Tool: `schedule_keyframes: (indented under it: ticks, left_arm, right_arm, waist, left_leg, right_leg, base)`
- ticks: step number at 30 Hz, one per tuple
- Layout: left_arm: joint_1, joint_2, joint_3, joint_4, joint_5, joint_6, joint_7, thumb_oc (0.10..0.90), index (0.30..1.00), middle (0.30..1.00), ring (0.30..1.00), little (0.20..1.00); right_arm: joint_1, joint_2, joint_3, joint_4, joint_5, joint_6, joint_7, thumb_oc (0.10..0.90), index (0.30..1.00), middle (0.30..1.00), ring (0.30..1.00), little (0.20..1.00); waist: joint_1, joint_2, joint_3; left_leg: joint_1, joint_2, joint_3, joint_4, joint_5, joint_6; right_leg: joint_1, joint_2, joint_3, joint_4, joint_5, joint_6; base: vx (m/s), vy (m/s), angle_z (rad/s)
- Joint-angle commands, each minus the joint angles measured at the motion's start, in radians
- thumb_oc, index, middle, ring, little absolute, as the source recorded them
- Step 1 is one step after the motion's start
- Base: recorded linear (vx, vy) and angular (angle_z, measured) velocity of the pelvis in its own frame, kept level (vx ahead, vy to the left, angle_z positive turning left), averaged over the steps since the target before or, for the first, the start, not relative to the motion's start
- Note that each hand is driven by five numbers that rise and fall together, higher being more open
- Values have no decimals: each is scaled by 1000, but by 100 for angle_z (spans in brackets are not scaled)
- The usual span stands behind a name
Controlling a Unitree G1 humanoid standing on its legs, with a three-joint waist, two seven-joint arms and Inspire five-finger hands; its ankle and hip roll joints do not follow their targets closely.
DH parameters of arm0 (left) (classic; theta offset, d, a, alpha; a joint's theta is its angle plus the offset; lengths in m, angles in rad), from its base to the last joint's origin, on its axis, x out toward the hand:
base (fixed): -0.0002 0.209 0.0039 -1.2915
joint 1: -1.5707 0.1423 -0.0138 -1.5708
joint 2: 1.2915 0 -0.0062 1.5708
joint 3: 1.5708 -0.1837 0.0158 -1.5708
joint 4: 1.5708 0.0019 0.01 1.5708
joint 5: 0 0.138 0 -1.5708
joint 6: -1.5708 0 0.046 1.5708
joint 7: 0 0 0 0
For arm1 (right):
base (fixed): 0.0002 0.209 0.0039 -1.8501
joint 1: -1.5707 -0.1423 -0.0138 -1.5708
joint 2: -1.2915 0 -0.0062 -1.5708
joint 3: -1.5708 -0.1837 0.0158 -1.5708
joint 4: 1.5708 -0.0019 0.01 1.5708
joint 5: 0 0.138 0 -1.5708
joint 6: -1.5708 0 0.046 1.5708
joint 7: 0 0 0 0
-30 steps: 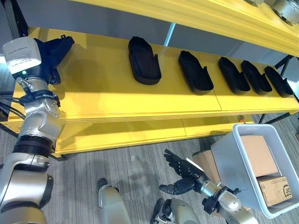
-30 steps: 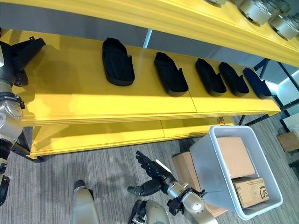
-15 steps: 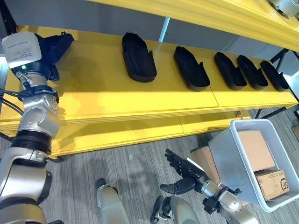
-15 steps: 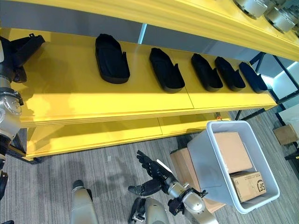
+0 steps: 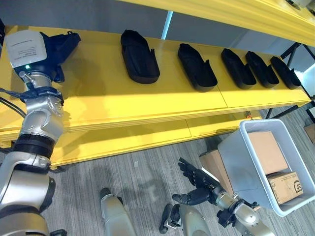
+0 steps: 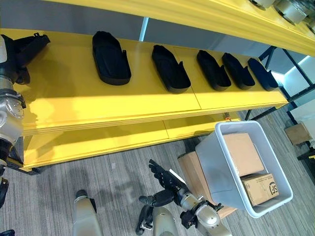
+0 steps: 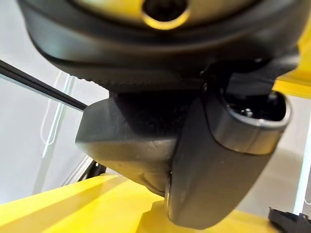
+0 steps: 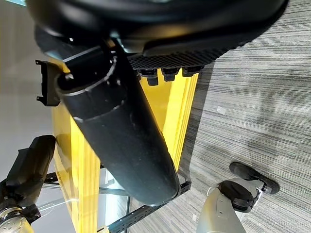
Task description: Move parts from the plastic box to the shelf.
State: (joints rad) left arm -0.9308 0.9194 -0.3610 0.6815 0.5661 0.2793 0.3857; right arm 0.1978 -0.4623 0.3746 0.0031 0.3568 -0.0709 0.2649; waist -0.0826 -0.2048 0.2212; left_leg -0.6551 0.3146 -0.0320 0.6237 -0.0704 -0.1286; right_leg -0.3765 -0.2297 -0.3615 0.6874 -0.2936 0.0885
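1. Down by the grey striped floor (image 5: 147, 172), nearest you, hangs your right hand (image 5: 197, 184), its fingers spread and loosely straight, holding nothing.
2. Just to the right of that hand you have the light grey plastic box (image 5: 236, 162), tilted, with its open top facing up and to the right. It rests against a brown cardboard carton (image 5: 212, 164) standing on the floor.
3. Inside the plastic box you can see two brown cardboard boxes: a plain one (image 5: 268, 151) toward the shelf and a smaller printed one (image 5: 285, 186) at the near end, the two touching.
4. Beyond the floor stands the long yellow metal shelf (image 5: 147, 105), with a lower yellow level beneath it and another yellow board above.
5. On the middle level you have five black moulded plastic parts, elongated and shoe-like, lying in a row. The largest part (image 5: 139, 56) lies left of centre, the second part (image 5: 197, 67) to its right, well apart from it.
6. Further right, the third part (image 5: 237, 68), fourth part (image 5: 262, 69) and fifth part (image 5: 287, 72) lie close to one another near the shelf's right end.
7. At the far left of that same level your left hand (image 6: 19, 51) is raised over the shelf and has its thumb and fingers closed on a sixth black moulded part (image 5: 60, 44). The left wrist view shows that part held against the palm, above the yellow surface.
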Motion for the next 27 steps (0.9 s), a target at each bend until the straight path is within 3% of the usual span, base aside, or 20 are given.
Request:
schedule_keyframes:
  ticks: [1, 2, 9, 13, 19, 22, 27]
  left_arm:
    - [-160, 49, -51, -8, 76, -40, 51, 627, 618, 618, 618, 618]
    - [-159, 46, -53, -2, 72, -40, 43, 900, 1000, 1000, 1000, 1000]
    - [-153, 37, -57, -2, 57, -44, 1, 900, 1000, 1000, 1000, 1000]
    - [-150, 50, -65, -42, 87, -49, -79, 900, 1000, 1000, 1000, 1000]
    - [-104, 43, -8, -100, 92, -41, -121, 900, 1000, 1000, 1000, 1000]
    - [-17, -22, 105, -180, -82, -86, -91, 900, 1000, 1000, 1000, 1000]
    - [1, -76, 141, -149, -247, -125, -51, 900, 1000, 1000, 1000, 1000]
  right_arm:
    - [-1, -59, -63, -83, 34, -101, -3, 900, 1000, 1000, 1000, 1000]
    - [5, -58, -64, -84, 35, -101, -4, 900, 1000, 1000, 1000, 1000]
    - [8, -56, -76, -85, 35, -93, -4, 900, 1000, 1000, 1000, 1000]
    - [8, -54, -89, -78, 17, -78, 1, 900, 1000, 1000, 1000, 1000]
    - [5, -44, -95, -75, 13, -65, 10, 900, 1000, 1000, 1000, 1000]
    - [0, -32, -92, -65, 14, -55, 12, 900, 1000, 1000, 1000, 1000]
    - [-13, -26, -77, -48, 18, -50, 7, 900, 1000, 1000, 1000, 1000]
  waist:
    - [-13, 33, -92]
    - [-15, 33, -96]
    - [-14, 38, -103]
    - [-6, 46, -100]
    - [5, 49, -92]
    - [16, 52, -86]
    - [12, 57, -87]
  left_leg:
    - [72, 98, -51, 46, -81, -65]
    - [68, 98, -53, 49, -81, -65]
    - [53, 96, -58, 54, -83, -64]
    - [46, 95, -65, 55, -83, -63]
    - [46, 93, -71, 51, -85, -62]
    - [47, 90, -71, 47, -82, -61]
    - [48, 91, -68, 53, -82, -60]
  right_leg:
    - [-8, -49, 106, -97, 119, 82]
    - [-11, -49, 107, -96, 119, 82]
    - [-23, -47, 104, -91, 119, 82]
    - [-22, -44, 98, -87, 117, 79]
    - [-15, -42, 92, -89, 113, 76]
    - [-12, -42, 87, -89, 113, 72]
    - [-14, -42, 92, -85, 113, 69]
  base:
    - [0, 0, 0]
    - [0, 0, 0]
    - [0, 0, 0]
    - [0, 0, 0]
    - [0, 0, 0]
    - [0, 0, 0]
    - [0, 0, 0]
